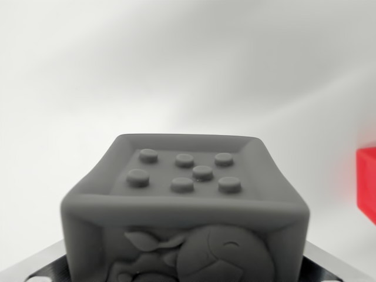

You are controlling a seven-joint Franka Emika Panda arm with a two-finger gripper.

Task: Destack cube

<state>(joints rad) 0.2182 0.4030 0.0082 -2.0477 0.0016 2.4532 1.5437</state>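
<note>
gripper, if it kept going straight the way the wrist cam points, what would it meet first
Most likely nothing new: the grey cube already fills the near foreground. Beyond it only blurred pale background shows, and the red block lies off to the wrist view's right. Depth is unclear.

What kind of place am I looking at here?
Probably a robot test bench or lab, though little shows. A grey toy cube with raised dots fills the wrist view, a red block sits at the right edge, and the background is a plain white surface.
</note>
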